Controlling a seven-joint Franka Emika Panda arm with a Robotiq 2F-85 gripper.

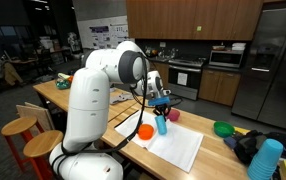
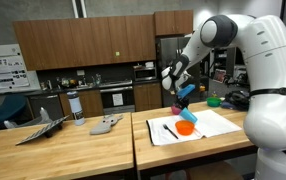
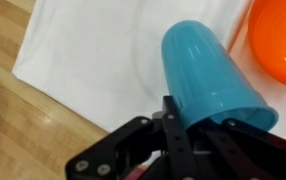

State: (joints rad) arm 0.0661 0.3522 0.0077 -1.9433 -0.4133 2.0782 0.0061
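My gripper is shut on the rim of a blue plastic cup and holds it above a white cloth on the wooden table. In both exterior views the cup hangs in the air over the cloth. An orange bowl sits on the cloth just beside and below the cup. A dark pen-like thing lies on the cloth.
A green bowl and a stack of blue cups stand at the table's far end beside a dark bag. A cylindrical bottle and grey objects sit on the adjoining table. Wooden stools stand by the robot base.
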